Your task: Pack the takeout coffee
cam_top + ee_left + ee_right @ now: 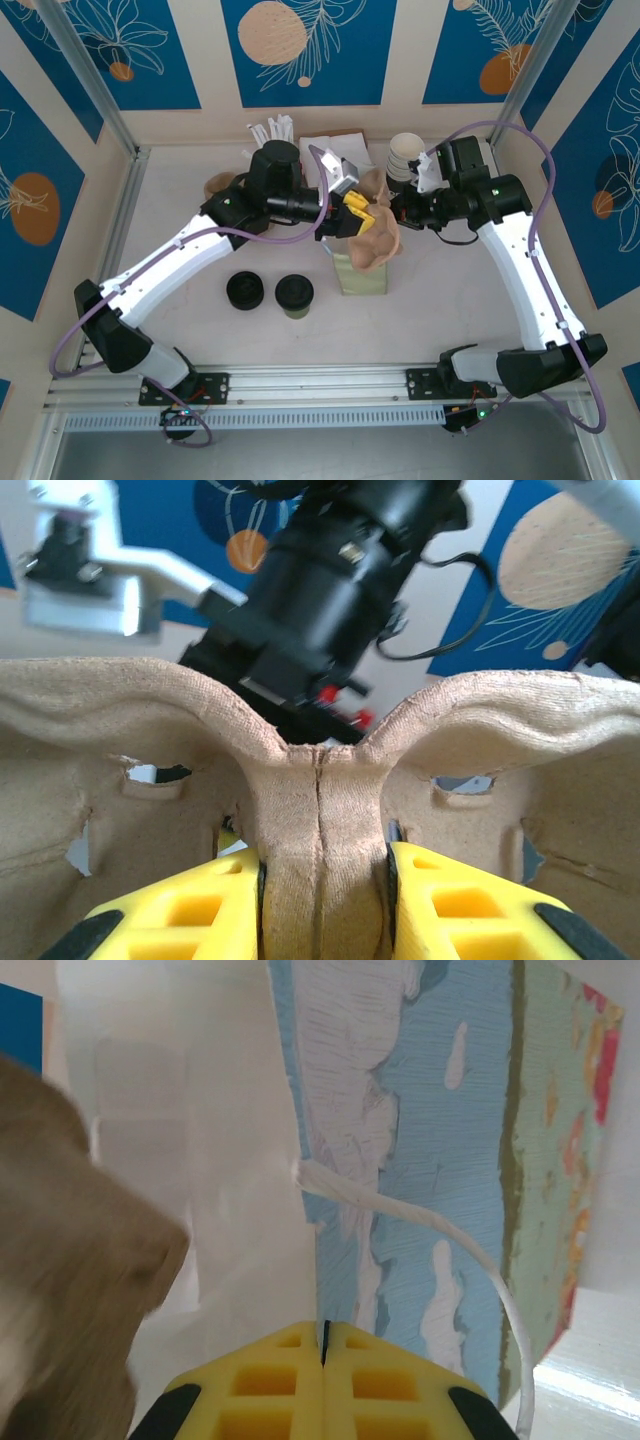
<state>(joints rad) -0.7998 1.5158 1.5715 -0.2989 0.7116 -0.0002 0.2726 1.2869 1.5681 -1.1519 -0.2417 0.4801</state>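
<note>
While my left gripper (322, 880) clamps the middle ridge of the cardboard cup carrier (320, 780), my right gripper (325, 1345) is closed on the edge of a printed paper bag (440, 1140), holding it. I see the coffee cup (294, 296) standing on the table (450, 310), just beside a loose black lid (245, 290), apart from both grippers.

Upright takeout coffee (294, 294), black lid, olive-green side
</note>
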